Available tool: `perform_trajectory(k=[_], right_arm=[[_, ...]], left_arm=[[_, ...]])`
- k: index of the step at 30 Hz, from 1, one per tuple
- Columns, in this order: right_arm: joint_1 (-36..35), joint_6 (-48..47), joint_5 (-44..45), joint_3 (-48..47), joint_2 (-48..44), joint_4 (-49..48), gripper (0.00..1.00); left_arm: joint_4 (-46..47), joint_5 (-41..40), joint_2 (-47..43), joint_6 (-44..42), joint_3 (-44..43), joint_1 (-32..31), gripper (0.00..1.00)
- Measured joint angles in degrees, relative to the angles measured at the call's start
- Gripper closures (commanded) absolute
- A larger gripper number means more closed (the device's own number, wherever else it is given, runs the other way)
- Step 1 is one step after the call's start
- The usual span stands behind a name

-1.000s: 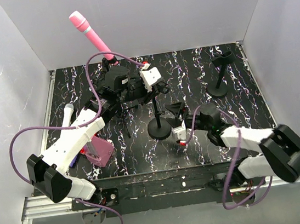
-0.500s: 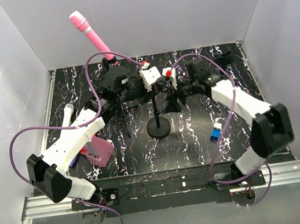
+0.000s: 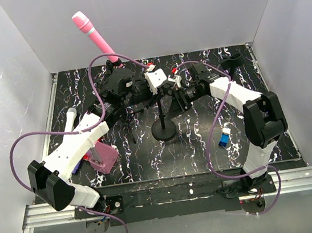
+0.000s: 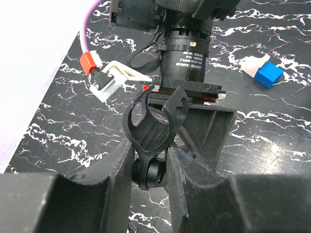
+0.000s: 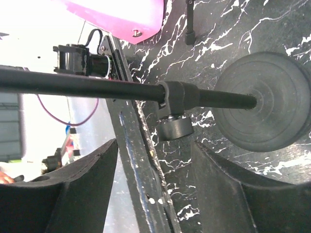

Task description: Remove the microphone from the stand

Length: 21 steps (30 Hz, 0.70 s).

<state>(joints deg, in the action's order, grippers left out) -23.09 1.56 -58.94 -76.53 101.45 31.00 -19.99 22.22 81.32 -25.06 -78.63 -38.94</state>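
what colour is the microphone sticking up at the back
The microphone is pink; top external view shows it best.

Pretty obviously a robotics lab test cell: plain white panels (image 3: 148,14) box in a black marbled worktop (image 3: 150,157), left arm (image 3: 79,141) and right arm (image 3: 234,97) mounted by an aluminium rail (image 3: 305,180) along the bottom, purple cables (image 3: 12,161) looping everywhere.

High rear view down over the table (image 3: 150,157); both wrist views close on one shared stand (image 3: 164,131).

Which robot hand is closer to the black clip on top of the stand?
The left gripper: it pinches just under the clip; the right gripper, open, straddles the pole's knob lower down.
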Motion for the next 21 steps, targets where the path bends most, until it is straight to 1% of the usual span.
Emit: perform_trajectory(k=[4, 6, 8, 14, 16, 20, 21], right_arm=[[0.0, 3.1, 0.61, 0.0, 1.81, -1.33, 0.54], [0.02, 4.33, 1.36, 0.02, 2.49, -2.08, 0.62], [0.13, 5.84, 1.77, 0.07, 3.23, -3.15, 0.66], [0.04, 8.17, 3.21, 1.01, 3.3, -4.66, 0.91], [0.0, 8.39, 4.24, 1.64, 2.67, -4.94, 0.95], [-0.81, 7.85, 8.59, 3.65, -0.02, -5.68, 0.95], [-1.14, 6.95, 11.87, 4.31, -0.48, -6.05, 0.94]], left_arm=[[-0.02, 0.0, 0.0, -0.02, 0.0, 0.0, 1.0], [-0.02, 0.0, 0.0, -0.02, 0.0, 0.0, 1.0], [-0.07, -0.04, 0.0, -0.02, 0.0, 0.0, 1.0], [-0.07, -0.44, 0.0, -0.04, 0.0, 0.13, 1.0], [-0.07, -0.48, 0.0, -0.04, 0.0, 0.15, 1.0], [-0.04, -0.59, 0.02, -0.04, 0.0, 0.15, 1.0], [0.04, -0.59, 0.02, -0.02, 0.0, 0.15, 1.0]])
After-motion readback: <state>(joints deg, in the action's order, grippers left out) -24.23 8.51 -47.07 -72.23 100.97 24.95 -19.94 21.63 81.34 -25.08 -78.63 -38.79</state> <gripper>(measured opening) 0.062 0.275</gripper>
